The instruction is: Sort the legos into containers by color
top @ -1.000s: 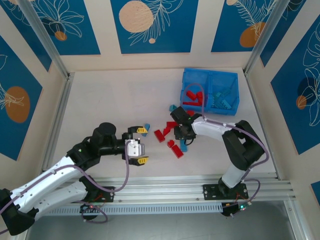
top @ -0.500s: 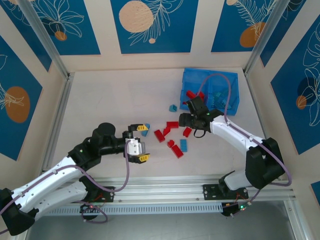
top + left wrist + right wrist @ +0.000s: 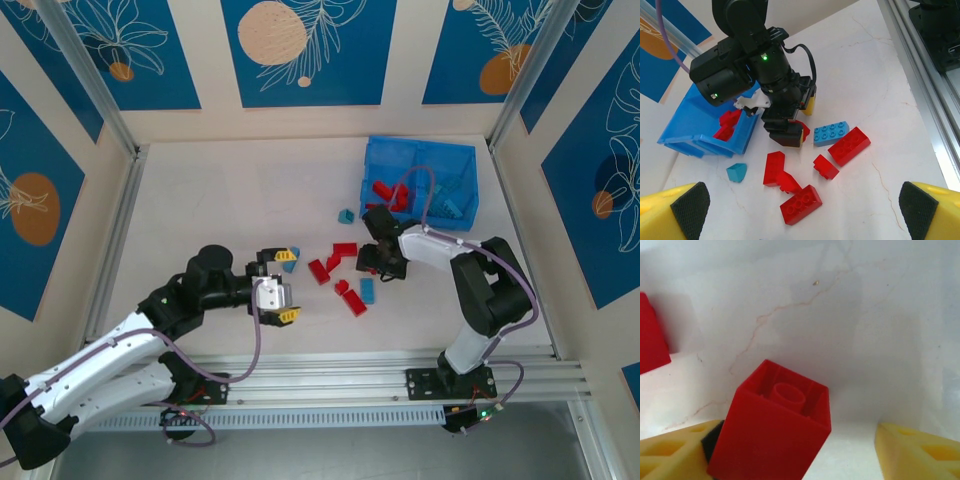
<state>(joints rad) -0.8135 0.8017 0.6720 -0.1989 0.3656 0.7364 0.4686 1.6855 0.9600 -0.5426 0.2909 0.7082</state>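
The blue bin [image 3: 420, 150] stands at the back right, with red legos [image 3: 385, 192] in its left compartment and teal ones [image 3: 446, 200] in its right. Loose red bricks [image 3: 345, 250] and a blue brick [image 3: 366, 291] lie on the table in front of it. My right gripper [image 3: 380, 258] is down among them, open around a small red brick [image 3: 772, 432]. That brick touches the left finger pad [image 3: 712, 440], and a gap separates it from the right finger [image 3: 920, 450]. My left gripper [image 3: 278, 288] hovers open and holds nothing, left of the pile.
In the left wrist view, several red bricks [image 3: 801, 204] and a blue brick [image 3: 831, 133] lie beside my right gripper [image 3: 787, 131], with a teal piece [image 3: 736, 172] near the bin's wall [image 3: 700, 135]. Another teal piece [image 3: 291, 256] sits by my left gripper. An aluminium rail [image 3: 400, 365] runs along the near edge.
My right gripper swung up toward the bin, then came back down over a small red brick on the table. My left arm has barely moved.
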